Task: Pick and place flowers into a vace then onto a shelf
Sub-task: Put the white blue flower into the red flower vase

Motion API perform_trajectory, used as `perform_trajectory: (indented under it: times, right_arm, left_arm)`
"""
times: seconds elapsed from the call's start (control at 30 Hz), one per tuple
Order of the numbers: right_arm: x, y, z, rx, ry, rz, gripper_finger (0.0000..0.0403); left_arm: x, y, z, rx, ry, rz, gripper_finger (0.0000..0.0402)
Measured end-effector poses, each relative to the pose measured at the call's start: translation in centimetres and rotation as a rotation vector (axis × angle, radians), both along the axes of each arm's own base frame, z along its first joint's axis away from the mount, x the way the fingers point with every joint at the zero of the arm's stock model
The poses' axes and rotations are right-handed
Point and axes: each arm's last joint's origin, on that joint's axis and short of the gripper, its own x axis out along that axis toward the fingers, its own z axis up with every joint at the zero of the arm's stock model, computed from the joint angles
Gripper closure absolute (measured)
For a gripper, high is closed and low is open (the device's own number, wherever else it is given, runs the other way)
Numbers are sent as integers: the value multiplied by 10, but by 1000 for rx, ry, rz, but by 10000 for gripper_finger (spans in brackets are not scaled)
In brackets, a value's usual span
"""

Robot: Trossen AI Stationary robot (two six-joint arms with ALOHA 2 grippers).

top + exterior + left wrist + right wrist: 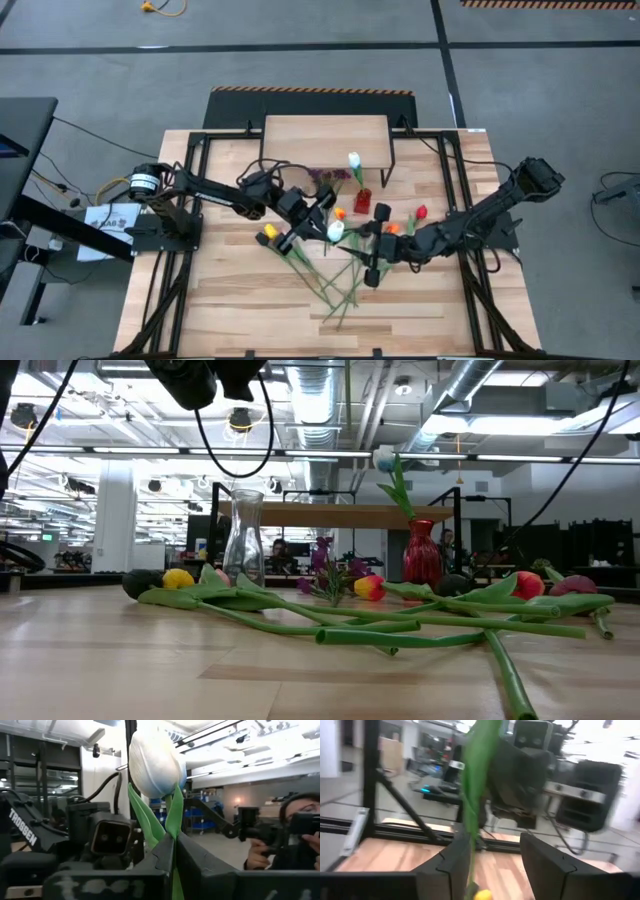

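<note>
My left gripper (320, 224) is over the table's middle, shut on a white tulip (155, 762) whose head (335, 231) rises above the fingertips. My right gripper (360, 243) faces it from the right and is open. The tulip's green stem and leaf (475, 795) run down past one of its fingers (455, 865). Several more tulips (330, 622) lie on the table. A clear glass vase (243, 540) stands empty. A red vase (362, 200) holds one white flower (385, 458). The shelf (325, 140) stands at the far edge. My left gripper pinches the white tulip's stem and leaves (172, 827) between its two fingers, a little below the head. The fingers slant upward, and the head stands upright above them, clear of the table. My right gripper: the stem (468, 851) lies along one finger's inner side; whether they touch, I cannot tell.
Yellow (268, 233), orange (339, 213) and red (421, 212) tulip heads and a purple sprig (325, 565) lie around the vases. Long stems (340, 285) cross the table's near middle. A person (300, 830) sits beyond the table. Bare wood lies toward the near edge.
</note>
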Motion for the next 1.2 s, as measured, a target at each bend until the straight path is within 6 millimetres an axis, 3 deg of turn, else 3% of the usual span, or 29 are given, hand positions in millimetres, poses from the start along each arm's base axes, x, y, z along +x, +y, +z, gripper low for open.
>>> perform_trajectory:
  times: [0.53,1.2]
  right_arm:
    - [16,-21,-7,41,-7,-10,267]
    - [16,-17,-7,23,-5,96,276]
  left_arm:
    - [4,-4,-4,48,-22,132,401]
    - [4,-4,-4,49,-19,133,401]
